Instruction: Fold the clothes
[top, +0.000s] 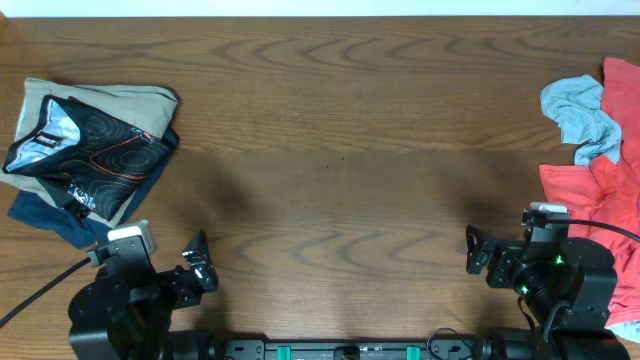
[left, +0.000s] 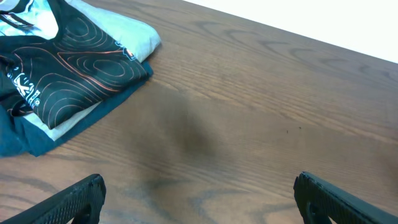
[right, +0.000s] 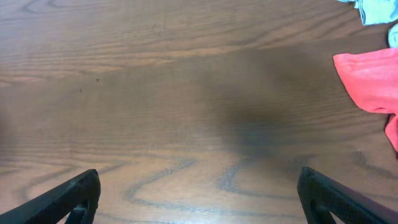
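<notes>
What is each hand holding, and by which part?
Nothing. The left hand and right hand are both open over the table; the black jersey lies apart.

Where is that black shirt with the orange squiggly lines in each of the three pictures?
Overhead: black jersey at the far left, above middle height.
Left wrist: upper left corner.
Right wrist: not in it.
Shared landmark: the navy garment under it, seen in overhead and left wrist.

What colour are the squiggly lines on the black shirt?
Orange, thin and wavy, on the black shirt; the left wrist view shows them best.
</notes>
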